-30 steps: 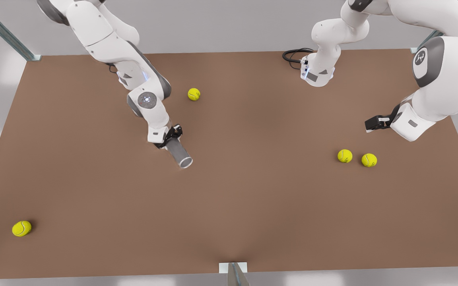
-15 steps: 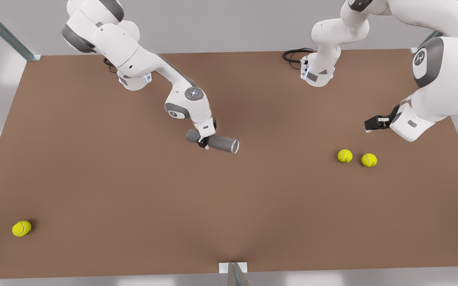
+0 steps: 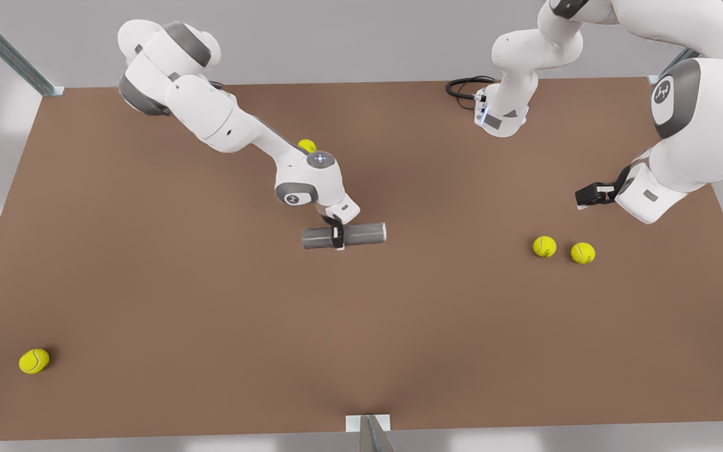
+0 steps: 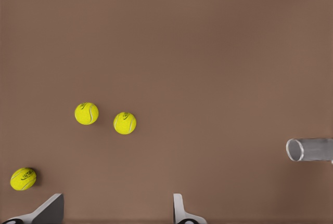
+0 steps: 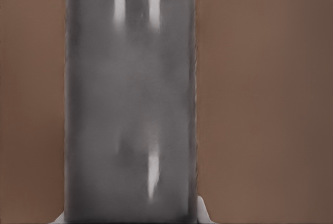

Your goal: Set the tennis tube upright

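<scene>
Tennis tube (image 3: 361, 235): we see it lying level, clamped mid-length between the jaws, silvery rim toward the front view's right.
Right gripper (image 3: 337, 237): our jaws are closed around the tube's middle above the table (image 3: 148, 282).
Left gripper (image 4: 117, 211): waiting, jaws spread apart; two tennis balls (image 4: 105, 118) lie ahead of them, the tube's rim well off to one side.

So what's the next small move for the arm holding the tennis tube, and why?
Probably hold the tennis tube level and still, so the other arm can reach in toward it. The right tool is shut on it near its middle, and the tube lies level, silvery rim toward the front view's right. The left tool waits open near two tennis balls.
</scene>
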You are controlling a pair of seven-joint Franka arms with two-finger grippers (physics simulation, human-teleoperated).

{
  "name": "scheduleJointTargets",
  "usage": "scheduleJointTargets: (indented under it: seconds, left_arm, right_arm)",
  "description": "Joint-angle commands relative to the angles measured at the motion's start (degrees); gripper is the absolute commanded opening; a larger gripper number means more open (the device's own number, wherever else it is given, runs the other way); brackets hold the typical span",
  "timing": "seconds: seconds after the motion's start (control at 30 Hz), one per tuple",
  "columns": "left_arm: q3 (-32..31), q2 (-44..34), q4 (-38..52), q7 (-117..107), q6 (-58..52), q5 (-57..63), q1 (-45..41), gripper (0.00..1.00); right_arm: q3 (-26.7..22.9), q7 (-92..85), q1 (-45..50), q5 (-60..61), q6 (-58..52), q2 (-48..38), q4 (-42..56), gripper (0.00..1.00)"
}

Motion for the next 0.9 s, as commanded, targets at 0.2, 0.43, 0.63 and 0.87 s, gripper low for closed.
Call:
scheduleJointTargets:
  seconds: [0.2, 0.43, 0.63, 0.87]
  left_arm:
    - [-0.64, -0.24, 0.03, -0.66, -0.69, -0.08, -0.61, 1.0]
    - [-1.09, 2.66, -1.47, -2.16, 0.27, -0.08, -4.04, 1.0]
    - [14.3, -10.0, -32.49, -2.95, 22.86, -22.49, -20.21, 1.0]
    - [14.21, 2.47, -44.27, 15.82, 49.4, -62.9, -27.6, 1.0]
  right_arm:
    - [-0.01, -1.56, 0.47, -1.32, -0.61, 1.3, 1.97, 1.0]
    - [0.69, -1.3, -0.14, -1.05, -0.52, 1.04, 1.97, 1.0]
    - [9.3, 4.33, -2.86, 0.18, -1.93, -4.41, -1.01, 1.0]
    - [46.39, 3.8, -46.0, 12.13, -28.65, -3.88, -3.04, 1.0]
